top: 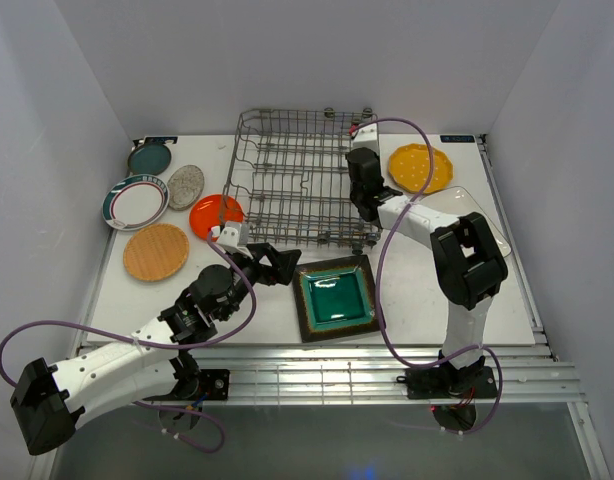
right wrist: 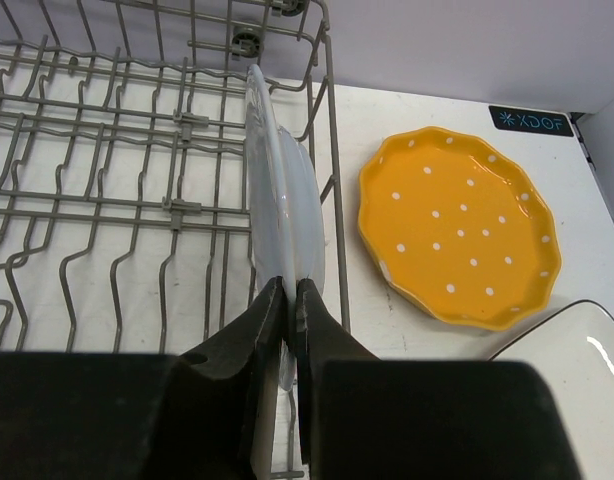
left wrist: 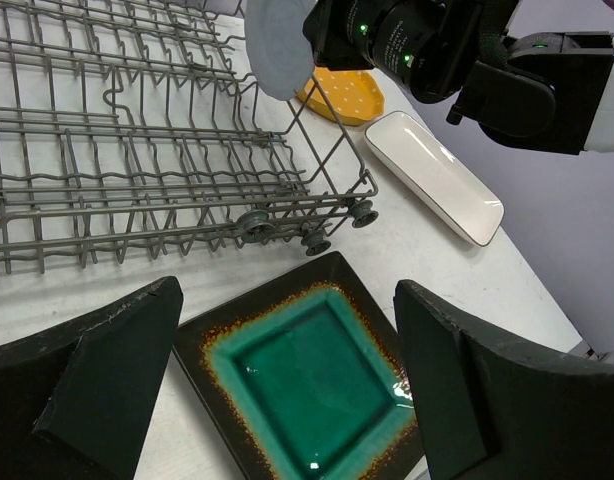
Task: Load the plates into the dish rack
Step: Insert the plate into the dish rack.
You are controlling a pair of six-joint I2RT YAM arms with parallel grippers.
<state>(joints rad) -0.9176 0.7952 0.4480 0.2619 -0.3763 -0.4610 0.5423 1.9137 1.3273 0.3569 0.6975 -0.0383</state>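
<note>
The grey wire dish rack [top: 302, 180] stands at the back centre of the table. My right gripper [right wrist: 291, 290] is shut on the rim of a pale blue plate [right wrist: 282, 200]. The plate stands on edge inside the rack's right end [right wrist: 117, 200], close to the side wall. My left gripper [left wrist: 287, 300] hangs open just left of the dark square plate with the green centre [left wrist: 317, 380], touching nothing. That square plate [top: 335, 297] lies flat in front of the rack.
A yellow scalloped plate [top: 420, 167] and a white rectangular plate [left wrist: 432, 175] lie right of the rack. To its left lie an orange plate [top: 215, 214], a wood-tone one [top: 156, 251], a speckled grey one [top: 185, 186], a teal-rimmed white one [top: 135, 202] and a teal one [top: 149, 158].
</note>
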